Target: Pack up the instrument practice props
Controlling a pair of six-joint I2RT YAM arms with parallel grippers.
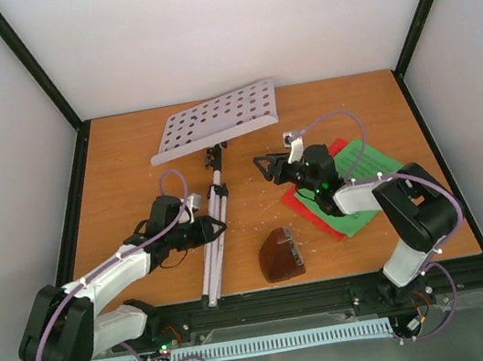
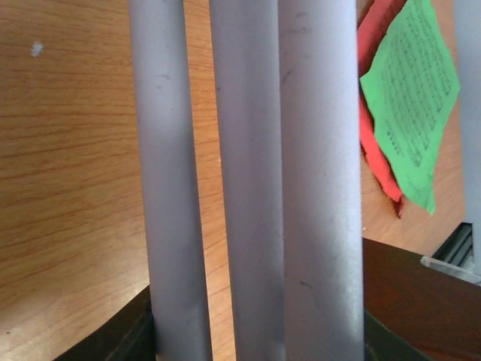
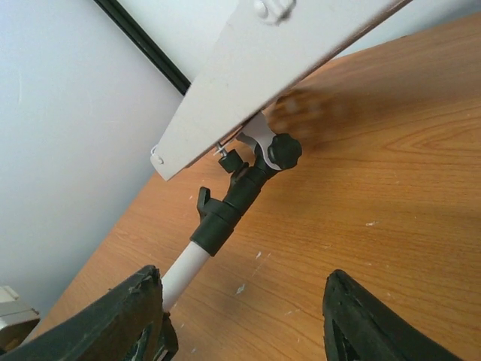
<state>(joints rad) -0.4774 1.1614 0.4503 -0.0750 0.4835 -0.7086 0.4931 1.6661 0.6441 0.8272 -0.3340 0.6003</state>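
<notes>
The white music stand is held partly raised off the table, with its perforated plate (image 1: 217, 120) at the back and its folded legs (image 1: 213, 241) pointing to the near edge. My left gripper (image 1: 216, 228) is shut around the bundle of legs (image 2: 248, 188), which fills the gap between the jaws. My right gripper (image 1: 263, 167) is open and empty, just right of the stand's pole (image 3: 183, 268) and black clamp joint (image 3: 225, 210). The dark brown metronome (image 1: 281, 254) lies near the front. The green sheet (image 1: 364, 180) lies on the red sheet (image 1: 312, 203) under my right arm.
The table has a black frame rail (image 1: 335, 293) along the near edge and white walls on the other sides. The plate's underside (image 3: 278, 60) overhangs the right gripper's view. The metronome (image 2: 421, 301) and sheets (image 2: 409, 98) show beyond the legs in the left wrist view.
</notes>
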